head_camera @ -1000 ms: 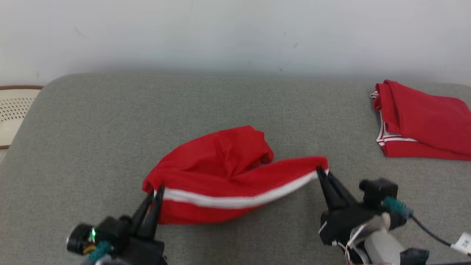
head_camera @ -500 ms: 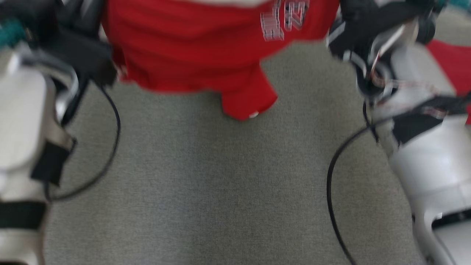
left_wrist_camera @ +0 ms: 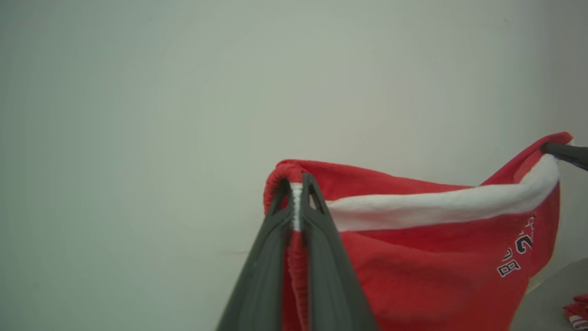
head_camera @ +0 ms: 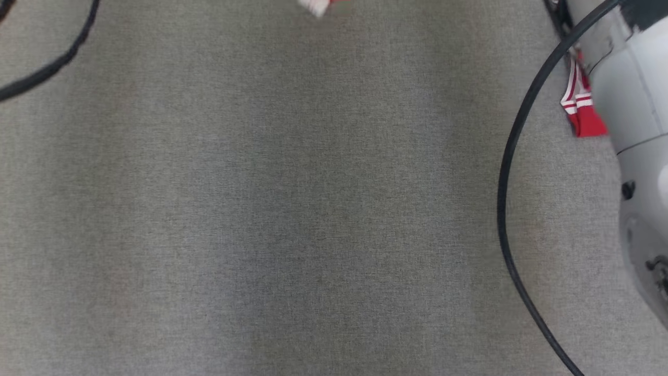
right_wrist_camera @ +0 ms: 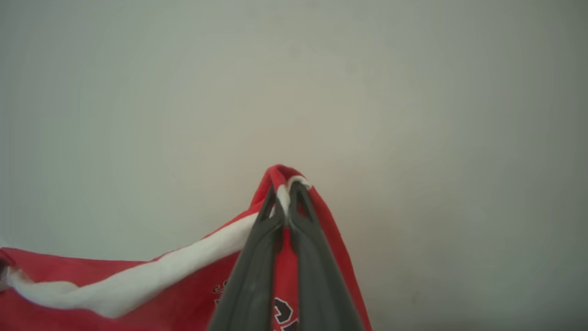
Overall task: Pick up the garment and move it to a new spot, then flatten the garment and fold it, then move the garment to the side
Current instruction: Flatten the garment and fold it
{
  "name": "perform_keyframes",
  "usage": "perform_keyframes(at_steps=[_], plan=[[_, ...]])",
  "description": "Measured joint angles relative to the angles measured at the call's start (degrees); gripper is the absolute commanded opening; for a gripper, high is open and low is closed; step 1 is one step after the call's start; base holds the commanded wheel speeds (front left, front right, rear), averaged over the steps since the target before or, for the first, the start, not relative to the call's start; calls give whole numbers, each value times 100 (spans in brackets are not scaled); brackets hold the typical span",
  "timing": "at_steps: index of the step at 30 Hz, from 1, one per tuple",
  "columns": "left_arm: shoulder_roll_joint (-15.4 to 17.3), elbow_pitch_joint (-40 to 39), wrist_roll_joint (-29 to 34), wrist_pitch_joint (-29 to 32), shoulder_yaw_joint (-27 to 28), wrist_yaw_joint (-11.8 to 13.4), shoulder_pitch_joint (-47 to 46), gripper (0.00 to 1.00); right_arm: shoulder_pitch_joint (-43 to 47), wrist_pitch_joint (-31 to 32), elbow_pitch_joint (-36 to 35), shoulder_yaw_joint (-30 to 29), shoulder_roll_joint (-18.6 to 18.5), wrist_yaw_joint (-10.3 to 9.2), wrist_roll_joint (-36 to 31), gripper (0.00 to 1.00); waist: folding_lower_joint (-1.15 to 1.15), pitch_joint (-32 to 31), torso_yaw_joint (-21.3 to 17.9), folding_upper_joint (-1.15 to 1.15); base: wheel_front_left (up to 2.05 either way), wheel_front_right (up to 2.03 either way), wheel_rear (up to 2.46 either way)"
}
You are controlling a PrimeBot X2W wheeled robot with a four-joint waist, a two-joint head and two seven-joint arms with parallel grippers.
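Note:
The garment (left_wrist_camera: 413, 257) is red with a white waistband and printed digits, and it hangs in the air in front of a pale wall. My left gripper (left_wrist_camera: 297, 184) is shut on one end of the waistband. My right gripper (right_wrist_camera: 287, 186) is shut on the other end, and its dark tip (left_wrist_camera: 565, 154) shows at the far right of the left wrist view. The cloth (right_wrist_camera: 193, 294) sags between the two grips. In the head view only a small red and white scrap of its lower edge (head_camera: 315, 5) shows at the top.
Below lies the grey fabric surface (head_camera: 261, 209). A second red garment (head_camera: 582, 112) with white stripes lies folded at the right, partly behind my pale right arm (head_camera: 636, 104). Black cables (head_camera: 506, 209) hang at the right and upper left.
Both grippers have lifted the garment off the grey surface and hold it up. The head camera has tilted down, so the grippers and most of the cloth have left its view.

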Motion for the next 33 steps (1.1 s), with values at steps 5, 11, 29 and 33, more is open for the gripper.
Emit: perform_keyframes(at_steps=[5, 11, 29, 33], plan=[[-90, 370, -76, -316, -160, 0, -333, 0, -380, -187, 290, 109, -3, -1, -87, 0, -1, 134, -15, 0, 0, 0, 0], [-82, 660, -127, -573, -322, 0, -402, 0, -363, -261, 304, 488, -73, -1, -103, 0, 0, 337, 22, 0, 0, 0, 0], [191, -1954, -522, -805, 202, 620, 3766, 0, 3197, -564, -2082, 2011, -1147, 0, 1213, 0, -2, -151, 15, -2, 0, 0, 0], [266, -2632, -533, -810, 193, 871, 4912, 0, 3990, -598, -2571, 2206, -1350, -1, 1287, 0, -3, -408, -22, -2, 0, 0, 0]])
